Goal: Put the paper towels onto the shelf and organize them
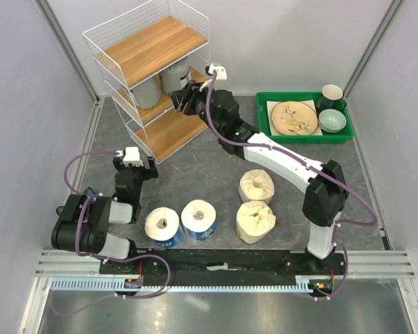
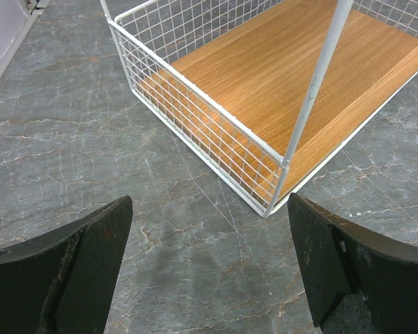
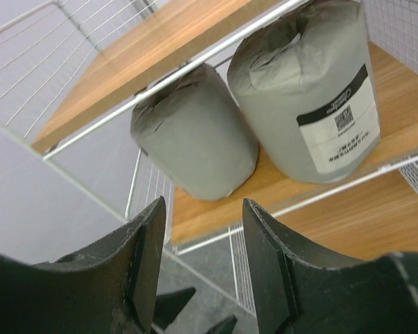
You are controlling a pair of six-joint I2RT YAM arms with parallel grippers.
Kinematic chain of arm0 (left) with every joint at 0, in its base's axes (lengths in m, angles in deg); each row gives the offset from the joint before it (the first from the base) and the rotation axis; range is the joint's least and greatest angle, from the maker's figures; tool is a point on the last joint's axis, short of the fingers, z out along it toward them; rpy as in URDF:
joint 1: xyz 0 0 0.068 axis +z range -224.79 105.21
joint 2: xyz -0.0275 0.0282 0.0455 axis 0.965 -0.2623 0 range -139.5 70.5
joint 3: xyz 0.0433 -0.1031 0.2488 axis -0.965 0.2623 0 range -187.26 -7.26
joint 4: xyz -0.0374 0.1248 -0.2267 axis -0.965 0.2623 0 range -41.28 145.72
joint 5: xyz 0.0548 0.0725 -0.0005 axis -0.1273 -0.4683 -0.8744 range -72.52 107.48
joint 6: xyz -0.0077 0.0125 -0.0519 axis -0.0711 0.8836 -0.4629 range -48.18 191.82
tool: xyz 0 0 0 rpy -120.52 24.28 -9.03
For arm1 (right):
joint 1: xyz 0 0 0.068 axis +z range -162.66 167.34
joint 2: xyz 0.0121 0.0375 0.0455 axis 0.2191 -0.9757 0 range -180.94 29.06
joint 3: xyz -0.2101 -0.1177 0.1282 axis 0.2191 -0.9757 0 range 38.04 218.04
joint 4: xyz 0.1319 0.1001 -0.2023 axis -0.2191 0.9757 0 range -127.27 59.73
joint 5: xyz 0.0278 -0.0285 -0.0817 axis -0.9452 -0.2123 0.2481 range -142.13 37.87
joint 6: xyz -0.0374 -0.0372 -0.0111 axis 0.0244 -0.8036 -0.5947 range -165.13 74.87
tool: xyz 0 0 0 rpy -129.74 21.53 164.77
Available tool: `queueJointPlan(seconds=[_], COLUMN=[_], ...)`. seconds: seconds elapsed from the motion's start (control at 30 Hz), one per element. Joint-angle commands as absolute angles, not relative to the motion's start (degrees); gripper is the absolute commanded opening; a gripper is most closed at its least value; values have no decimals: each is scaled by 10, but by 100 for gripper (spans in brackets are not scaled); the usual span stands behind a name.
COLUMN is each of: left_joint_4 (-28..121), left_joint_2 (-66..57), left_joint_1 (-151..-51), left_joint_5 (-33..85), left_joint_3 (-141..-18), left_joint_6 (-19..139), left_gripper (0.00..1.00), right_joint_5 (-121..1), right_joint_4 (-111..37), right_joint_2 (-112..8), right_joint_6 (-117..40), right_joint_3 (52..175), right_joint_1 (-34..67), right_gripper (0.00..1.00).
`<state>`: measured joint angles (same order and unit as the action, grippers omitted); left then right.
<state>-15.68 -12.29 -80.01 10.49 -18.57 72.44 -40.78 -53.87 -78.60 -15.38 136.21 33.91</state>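
The white wire shelf with wooden tiers stands at the back left. Two grey-wrapped rolls stand upright side by side on its middle tier; the right wrist view shows them too. My right gripper is open and empty just in front of that tier. Two blue-wrapped rolls and two cream rolls lie on the table near the front. My left gripper is open and empty, low over the table facing the shelf's bottom tier.
A green tray at the back right holds a patterned plate, a dark cup and a pale green bowl. Grey walls close in the left, back and right sides.
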Motion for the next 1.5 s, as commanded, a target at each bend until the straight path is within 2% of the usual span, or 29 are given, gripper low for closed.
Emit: queueJointPlan(seconds=[0.0, 0.13, 0.3, 0.4, 0.63, 0.8, 0.93, 1.2, 1.47], left_joint_4=[-183, -183, -179, -183, 70, 225, 271, 326, 258], left_joint_2=[-121, -122, -124, -98, 144, 246, 315, 241, 184], left_joint_1=[-799, -799, -798, -799, -802, -803, -802, -802, -801], left_joint_5=[101, 102, 103, 75, 30, -19, -94, -96, -108], left_joint_3=[-195, -195, -197, -185, -230, -253, -267, -459, -529], left_joint_6=[723, 724, 723, 709, 635, 567, 525, 538, 591], left_gripper=[100, 99, 100, 100, 99, 98, 99, 100, 100], right_joint_5=[-469, -509, -498, -494, -469, -474, -476, -462, -452], right_joint_4=[-534, -514, -456, -410, -351, -343, -334, -313, -295], right_joint_2=[-701, -618, -473, -405, -278, -245, -219, -170, -132], right_joint_6=[-164, -167, -176, -182, -184, -167, -165, -161, -159], right_joint_3=[1301, 1183, 1014, 953, 879, 858, 848, 824, 809], right_joint_1=[342, 341, 343, 343, 343, 342, 342, 342, 342], right_gripper=[56, 57, 58, 59, 61, 61, 62, 62, 63])
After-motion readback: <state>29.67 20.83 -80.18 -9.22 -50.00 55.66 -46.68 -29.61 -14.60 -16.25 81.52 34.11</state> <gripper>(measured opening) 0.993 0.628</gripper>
